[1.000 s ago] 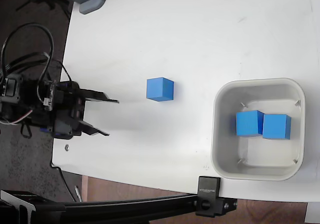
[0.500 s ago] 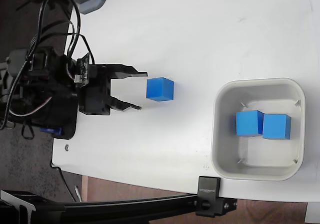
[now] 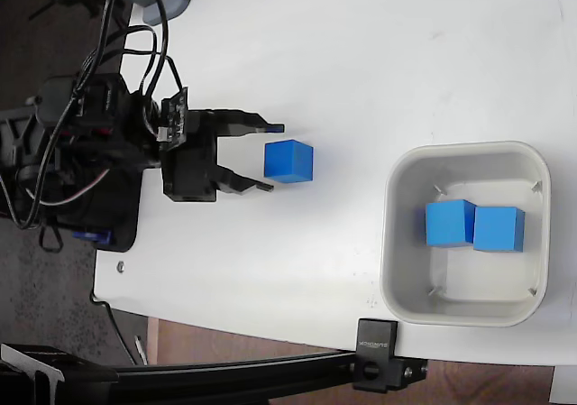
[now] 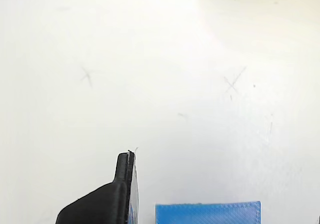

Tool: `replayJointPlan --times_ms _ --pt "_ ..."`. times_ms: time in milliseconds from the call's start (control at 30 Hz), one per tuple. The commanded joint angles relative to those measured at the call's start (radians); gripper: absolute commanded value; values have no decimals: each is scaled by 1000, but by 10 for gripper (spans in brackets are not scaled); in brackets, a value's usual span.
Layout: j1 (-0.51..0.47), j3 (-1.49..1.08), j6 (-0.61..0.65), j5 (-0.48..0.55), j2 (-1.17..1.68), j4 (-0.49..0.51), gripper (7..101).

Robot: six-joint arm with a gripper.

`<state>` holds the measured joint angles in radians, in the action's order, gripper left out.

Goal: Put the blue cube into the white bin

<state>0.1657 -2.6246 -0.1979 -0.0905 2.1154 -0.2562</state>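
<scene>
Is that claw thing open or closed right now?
Open. In the fixed view the gripper has its two fingers spread apart, empty, just left of the blue cube on the table.

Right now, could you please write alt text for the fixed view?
An open black two-finger gripper reaches toward a small bright-blue cube on a white table. At right, an off-white plastic bin holds two more blue cubes.

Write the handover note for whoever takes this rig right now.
Claw: open, empty, its fingertips just left of the blue cube in the fixed view, not yet around it.
Blue cube: on the table, outside the bin.
White bin: at the right, already holding two other blue cubes side by side.
Done: approach only.
Left: straddle the cube, close, lift, carry right, drop it in the bin.
</scene>
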Motion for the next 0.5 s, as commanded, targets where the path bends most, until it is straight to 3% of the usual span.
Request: replayJointPlan --times_ms 33,500 --pt "8 18 -8 -3 17 44 992" --pt "28 -18 -29 -14 -3 103 995"
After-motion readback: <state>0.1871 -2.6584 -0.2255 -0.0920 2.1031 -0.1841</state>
